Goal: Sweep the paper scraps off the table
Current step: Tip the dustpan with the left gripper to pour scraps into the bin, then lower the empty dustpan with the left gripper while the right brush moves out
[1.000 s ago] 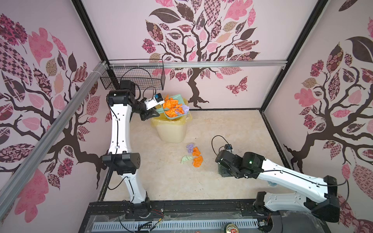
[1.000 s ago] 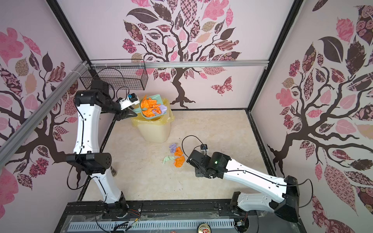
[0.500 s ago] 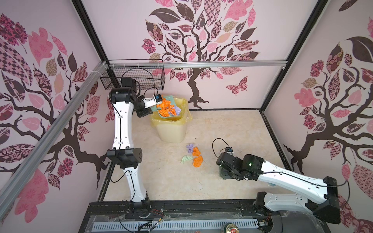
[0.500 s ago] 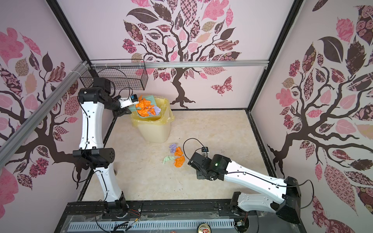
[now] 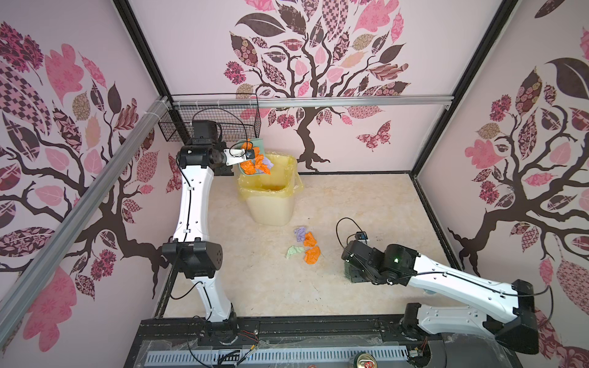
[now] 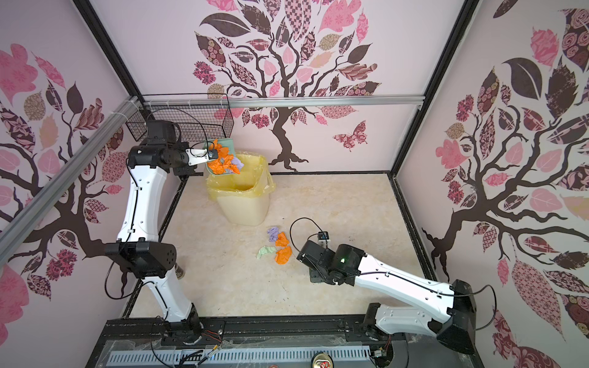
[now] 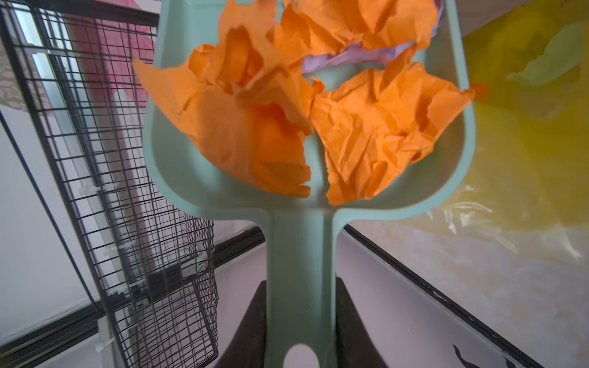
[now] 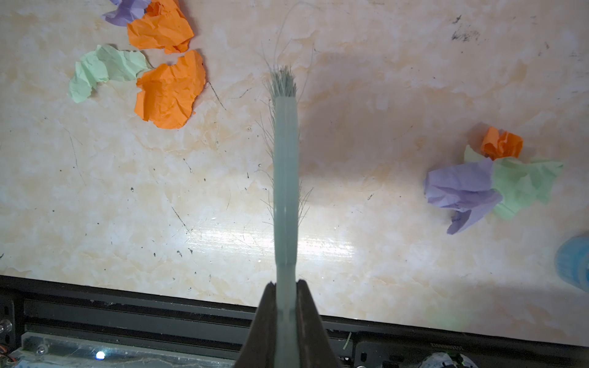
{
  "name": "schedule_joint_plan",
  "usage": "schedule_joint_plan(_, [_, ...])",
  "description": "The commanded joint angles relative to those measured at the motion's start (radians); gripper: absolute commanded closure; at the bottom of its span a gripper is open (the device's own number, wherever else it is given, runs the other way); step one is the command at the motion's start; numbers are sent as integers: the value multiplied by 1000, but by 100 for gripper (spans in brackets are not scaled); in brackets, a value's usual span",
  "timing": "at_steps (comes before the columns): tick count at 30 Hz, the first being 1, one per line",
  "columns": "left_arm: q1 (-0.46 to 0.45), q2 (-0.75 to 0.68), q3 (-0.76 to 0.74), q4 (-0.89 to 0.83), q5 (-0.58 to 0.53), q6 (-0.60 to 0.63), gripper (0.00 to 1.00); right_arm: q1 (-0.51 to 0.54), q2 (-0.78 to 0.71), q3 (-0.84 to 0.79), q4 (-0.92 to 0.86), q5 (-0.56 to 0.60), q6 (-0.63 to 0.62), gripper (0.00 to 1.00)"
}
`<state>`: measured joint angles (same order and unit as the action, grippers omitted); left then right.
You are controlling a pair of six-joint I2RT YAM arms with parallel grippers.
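As the dustpan (image 7: pixel 299 248) is held tilted at the rim of the bin (image 5: pixel 271 210) by clamped left fingers (image 7: pixel 251 328), scraps (image 7: pixel 251 130) may be spilled outside it. Right fingers (image 8: pixel 266 318) are clamped on the brush (image 8: pixel 286 178).

Marbled table (image 5: pixel 366 204), paper scraps (image 5: pixel 310 253), bin (image 5: pixel 271 207), perhaps blue lid (image 8: pixel 573 263)

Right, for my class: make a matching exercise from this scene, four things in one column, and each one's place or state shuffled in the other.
1 dustpan
2 brush
3 bin
4 wire basket

a hangs in a back corner
b stands on the table, yellow-lined
c clamped in the right gripper
d in the left gripper, holding paper scraps

Pairs: 1-d, 2-c, 3-b, 4-a
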<state>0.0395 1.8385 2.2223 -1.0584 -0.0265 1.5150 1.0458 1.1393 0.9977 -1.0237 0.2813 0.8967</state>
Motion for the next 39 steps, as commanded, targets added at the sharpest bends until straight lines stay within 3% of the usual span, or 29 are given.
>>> schedule_joint_plan(1, [-17, -116, -180, 256, -43, 128, 100, -3, -20, -8, 0, 3, -2, 100])
schedule_joint_plan(15, [-32, -307, -469, 493, 10, 224, 100, -3, -20, 3, -8, 5, 4, 100])
schedule_joint_plan(23, [-26, -334, -481, 530, 26, 214, 100, -3, -13, 26, -20, 15, 2, 100])
schedule_joint_plan(27, [-11, -343, -415, 463, 64, 142, 100, -3, -7, 39, -21, 21, -6, 100])
schedule_joint_plan(33, [63, -391, -222, 150, 251, -92, 100, -2, -15, 119, 53, -19, -71, 100])
schedule_joint_plan(39, [136, -619, -475, 53, 399, -139, 100, -14, 47, 234, 216, -182, -162, 100])
